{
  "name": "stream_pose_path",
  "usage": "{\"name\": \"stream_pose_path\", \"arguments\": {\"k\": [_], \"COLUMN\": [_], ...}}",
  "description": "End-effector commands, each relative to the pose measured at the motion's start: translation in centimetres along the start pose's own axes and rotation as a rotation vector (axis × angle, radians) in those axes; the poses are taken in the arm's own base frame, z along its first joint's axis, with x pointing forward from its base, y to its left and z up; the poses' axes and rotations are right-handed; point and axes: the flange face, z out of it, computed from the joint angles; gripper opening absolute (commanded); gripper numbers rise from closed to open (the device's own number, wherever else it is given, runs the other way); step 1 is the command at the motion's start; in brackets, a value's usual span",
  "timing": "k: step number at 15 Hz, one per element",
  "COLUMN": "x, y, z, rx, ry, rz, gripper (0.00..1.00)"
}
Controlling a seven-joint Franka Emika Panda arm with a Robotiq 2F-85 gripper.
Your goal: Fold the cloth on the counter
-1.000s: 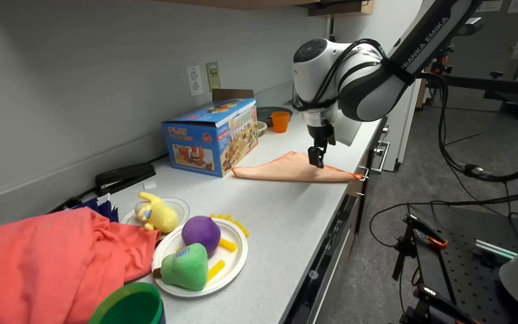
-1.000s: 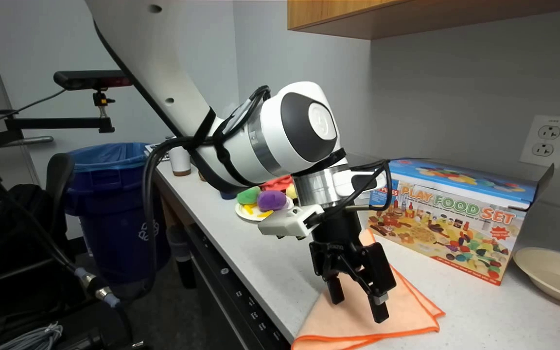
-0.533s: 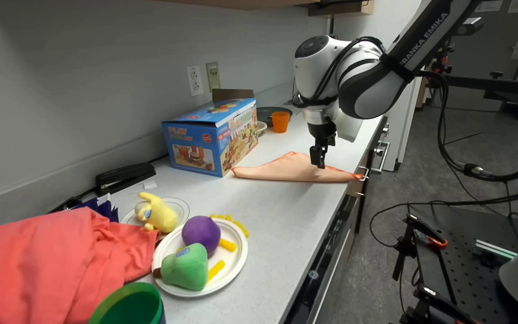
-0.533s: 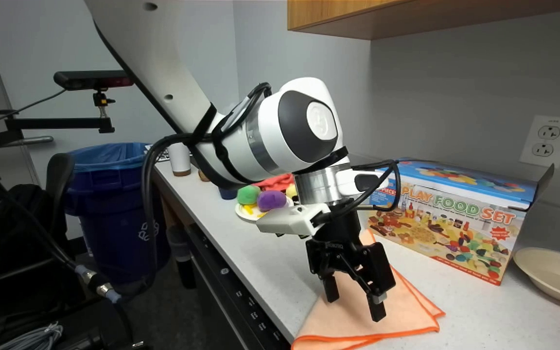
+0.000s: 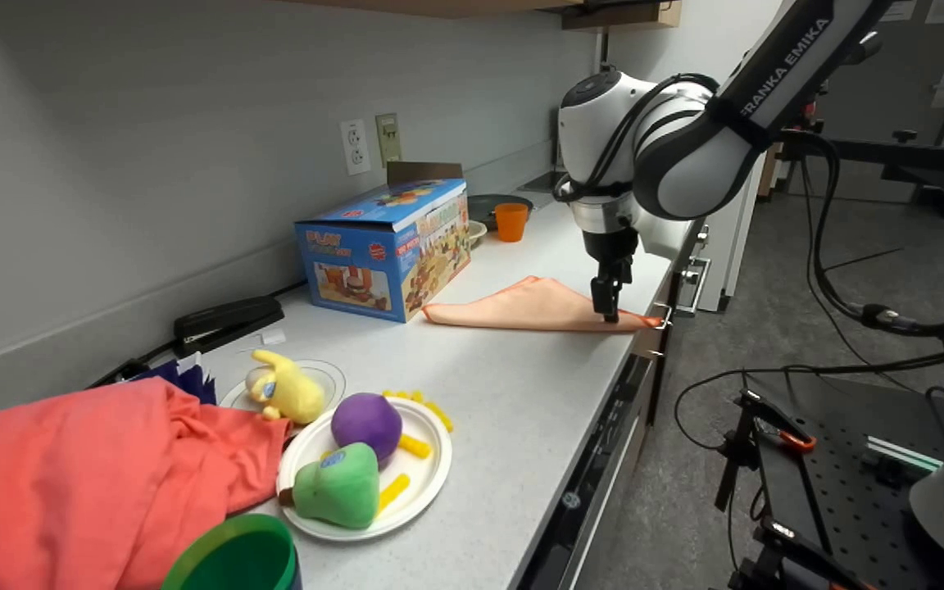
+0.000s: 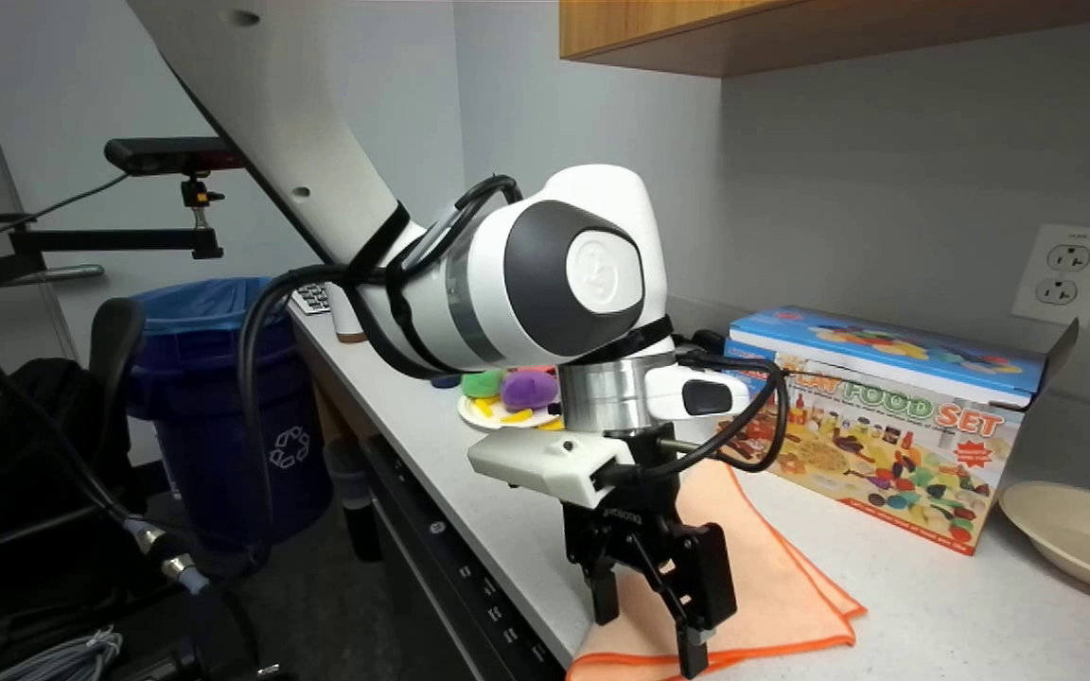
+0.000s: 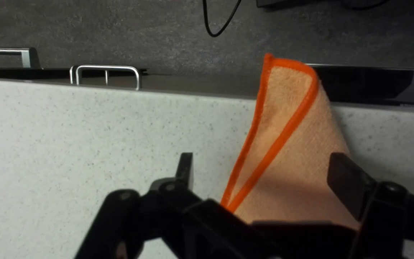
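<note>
Having moved along the cloth (image 7: 309,151), my gripper (image 7: 262,175) holds its jaws wide apart, that cloth lying between them.

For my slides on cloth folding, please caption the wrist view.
Gripper open over the orange-hemmed peach cloth, one end jutting past the front edge of the counter.

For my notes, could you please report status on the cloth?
Hand open, nothing held. Cloth doubled over, one corner past counter edge. Blue box near opposite tip.
</note>
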Motion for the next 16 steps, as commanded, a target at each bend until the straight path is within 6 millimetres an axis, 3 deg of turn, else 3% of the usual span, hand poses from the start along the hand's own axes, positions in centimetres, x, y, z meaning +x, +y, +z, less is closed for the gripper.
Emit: {"name": "stream_pose_path", "arguments": {"k": [1,6,8,16], "x": [-1.5,-2.5,-2.7,-2.8], "y": [0.1,0.1,0.3,0.3], "z": [0.2,0.8,1.0,1.5], "rx": [0.058,0.085,0.097,0.179], "ry": [0.002,-0.02,-0.026,-0.036], "rz": [-0.031,-0.047,-0.047,-0.061], "gripper": [0.89,0.84,0.6,0.01]}}
